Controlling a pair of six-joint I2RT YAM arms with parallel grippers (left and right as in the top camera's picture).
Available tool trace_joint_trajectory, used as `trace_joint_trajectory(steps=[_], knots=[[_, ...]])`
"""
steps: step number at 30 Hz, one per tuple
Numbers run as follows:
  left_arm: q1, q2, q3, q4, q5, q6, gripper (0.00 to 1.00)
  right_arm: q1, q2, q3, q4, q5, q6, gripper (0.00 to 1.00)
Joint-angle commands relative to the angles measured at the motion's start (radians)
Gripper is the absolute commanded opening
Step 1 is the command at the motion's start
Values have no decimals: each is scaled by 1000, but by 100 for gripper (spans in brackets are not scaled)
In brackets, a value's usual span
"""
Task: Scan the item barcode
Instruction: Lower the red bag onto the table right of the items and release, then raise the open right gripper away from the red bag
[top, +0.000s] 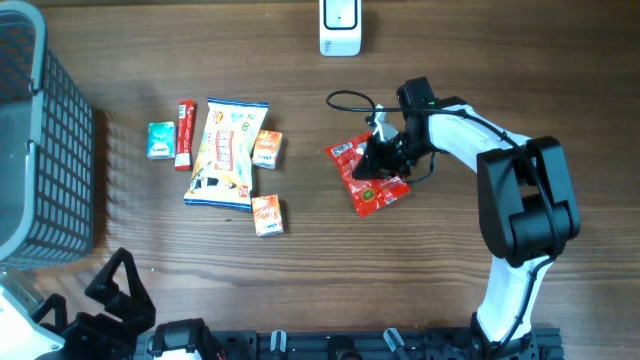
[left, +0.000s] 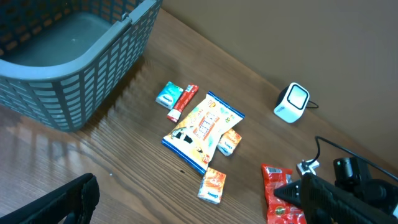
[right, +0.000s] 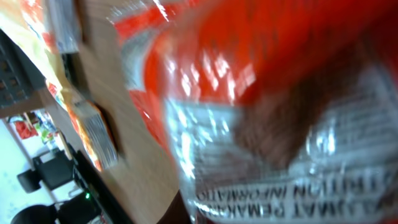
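Logging the red packet (top: 385, 190) as clamped in my right gripper (top: 378, 160) at the table's (top: 300, 260) right-centre, well short of the white scanner (top: 340, 28), barcode scan outstanding by my reckoning; left gripper (top: 118, 285) idle, jaws apart.

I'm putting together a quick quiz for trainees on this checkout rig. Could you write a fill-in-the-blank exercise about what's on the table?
1. The right claw is shut on the ___ packet.
2. In the overhead view, the grey basket sits at the ___ edge of the picture.
3. Near the big snack bag lie ___ small orange boxes.

Missing words: red; left; two.
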Motion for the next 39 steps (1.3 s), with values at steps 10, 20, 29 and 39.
trace_joint_trajectory(steps=[10,20,29,39], knots=[[4,0,4,3,11,0,100,-72,-215,146,-132,134,-87,72],[4,0,4,3,11,0,100,-216,-164,86,-93,122,-219,100],[4,0,4,3,11,0,100,-217,9,42,-14,-32,-303,100],[3,0,4,3,11,0,100,-216,150,42,-53,-142,-303,100]])
